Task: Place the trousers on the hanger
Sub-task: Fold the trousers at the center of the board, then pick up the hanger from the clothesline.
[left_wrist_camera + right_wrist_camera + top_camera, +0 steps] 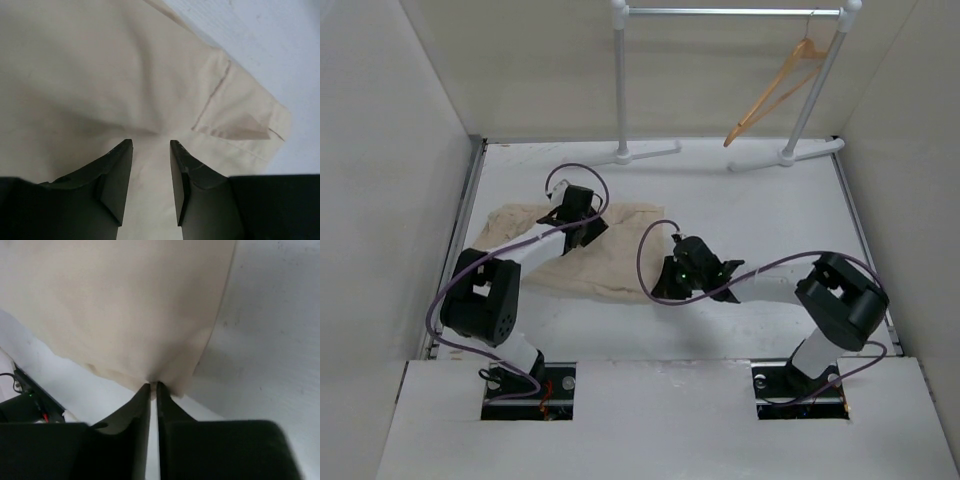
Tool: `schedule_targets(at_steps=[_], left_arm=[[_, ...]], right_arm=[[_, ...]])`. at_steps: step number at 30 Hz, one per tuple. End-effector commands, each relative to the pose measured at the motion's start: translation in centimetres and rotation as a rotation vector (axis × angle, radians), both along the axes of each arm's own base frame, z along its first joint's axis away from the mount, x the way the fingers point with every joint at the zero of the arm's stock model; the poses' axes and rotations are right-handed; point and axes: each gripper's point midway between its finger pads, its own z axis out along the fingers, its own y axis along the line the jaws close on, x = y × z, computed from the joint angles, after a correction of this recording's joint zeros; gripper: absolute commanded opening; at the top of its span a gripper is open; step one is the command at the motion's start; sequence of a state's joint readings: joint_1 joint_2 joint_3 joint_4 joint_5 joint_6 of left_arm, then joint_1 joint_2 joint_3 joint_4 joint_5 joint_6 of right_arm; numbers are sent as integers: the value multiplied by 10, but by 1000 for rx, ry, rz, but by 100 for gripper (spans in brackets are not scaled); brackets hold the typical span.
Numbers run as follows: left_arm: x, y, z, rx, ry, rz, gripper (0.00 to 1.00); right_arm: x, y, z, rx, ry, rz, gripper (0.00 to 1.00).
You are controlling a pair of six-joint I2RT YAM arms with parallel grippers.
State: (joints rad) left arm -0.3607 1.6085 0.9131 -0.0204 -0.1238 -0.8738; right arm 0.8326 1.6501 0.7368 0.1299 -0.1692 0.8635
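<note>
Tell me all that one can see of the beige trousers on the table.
The trousers are beige cloth, soft and creased, lying nearly flat on the white table, left of centre. A stitched flap shows at one edge. The left fingers stand apart over the cloth; the right fingers are shut on its near edge.

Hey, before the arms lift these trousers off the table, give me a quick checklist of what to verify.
1. Right gripper shut on the beige cotton trousers' edge: ok.
2. Left gripper closed on cloth: not ok, jaws apart over a fold.
3. Slim orange wooden hanger hanging on the white-and-metal rail: ok.
4. Trousers lifted off the white table: not ok, lying on it.
5. Right grip firm enough: cannot tell.
</note>
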Motion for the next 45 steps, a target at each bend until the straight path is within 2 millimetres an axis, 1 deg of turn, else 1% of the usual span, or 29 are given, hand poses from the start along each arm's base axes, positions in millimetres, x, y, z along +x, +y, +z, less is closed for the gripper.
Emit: schedule_targets(at_steps=[1, 3, 4, 5, 6, 8, 10, 12, 13, 15, 16, 17, 19, 20, 22, 24, 25, 28, 29, 31, 33, 34, 36, 38, 39, 40, 42, 43, 45], left_arm=[[11, -21, 68, -79, -148, -59, 32], [9, -31, 79, -89, -164, -93, 26], [9, -36, 82, -97, -167, -109, 23], [12, -41, 84, -107, -173, -122, 20], [17, -46, 86, -116, -176, -132, 18], [32, -54, 87, -125, -186, -138, 16], [51, -62, 84, -124, -198, -144, 16], [68, -74, 78, -137, -188, -161, 16], [72, -79, 74, -143, -181, -174, 16], [78, -94, 63, -159, -155, -201, 16], [71, -106, 41, -143, -113, -228, 16], [70, -105, 38, -140, -106, -228, 16], [66, -102, 22, -123, -80, -217, 16], [66, -97, 17, -113, -80, -202, 16], [70, -93, 26, -113, -117, -189, 16], [78, -94, 50, -126, -179, -188, 17], [82, -95, 62, -131, -210, -190, 18], [92, -96, 95, -140, -278, -188, 20], [94, -96, 107, -146, -302, -185, 21], [95, -95, 128, -148, -345, -185, 27], [92, -96, 143, -140, -375, -203, 31], [89, -96, 147, -128, -380, -217, 33], [79, -96, 147, -79, -360, -250, 34], [67, -94, 140, 3, -319, -267, 33], [60, -93, 135, 57, -290, -278, 33], [53, -92, 132, 115, -254, -287, 32], [40, -91, 133, 214, -205, -308, 32], [35, -91, 137, 238, -200, -307, 32], [26, -92, 154, 263, -229, -305, 33]], right_arm=[[-2, 1, 43, 61, -65, 14, 19], [0, -1, 73, 95, -111, 19, 31], [3, -2, 87, 115, -141, 19, 35], [8, -3, 97, 128, -164, 18, 36], [15, -1, 104, 140, -181, 15, 35], [28, 5, 102, 140, -178, 20, 25], [43, 12, 85, 128, -141, 13, 16], [52, 16, 63, 110, -109, -3, 12], [52, 14, 50, 93, -88, -16, 11], [49, 4, 27, 63, -41, -60, 10], [41, -12, 0, 30, 8, -120, 10], [40, -13, -1, 29, 12, -123, 10], [38, -18, -7, 33, 32, -148, 13], [38, -18, -4, 43, 29, -150, 16], [39, -17, 12, 67, 4, -150, 21], [43, -18, 39, 102, -35, -151, 31], [44, -19, 54, 118, -55, -149, 38], [44, -25, 107, 158, -129, -124, 61], [45, -29, 127, 170, -164, -122, 66], [51, -44, 169, 191, -242, -144, 72], [66, -67, 213, 204, -333, -196, 73], [77, -83, 234, 205, -381, -240, 69], [101, -113, 280, 213, -485, -315, 49], [128, -144, 317, 191, -581, -390, 26], [143, -159, 333, 176, -620, -427, 19], [159, -176, 345, 159, -647, -468, 17], [192, -204, 364, 121, -694, -532, 20], [209, -218, 369, 95, -707, -556, 25], [236, -239, 378, 49, -718, -596, 42]])
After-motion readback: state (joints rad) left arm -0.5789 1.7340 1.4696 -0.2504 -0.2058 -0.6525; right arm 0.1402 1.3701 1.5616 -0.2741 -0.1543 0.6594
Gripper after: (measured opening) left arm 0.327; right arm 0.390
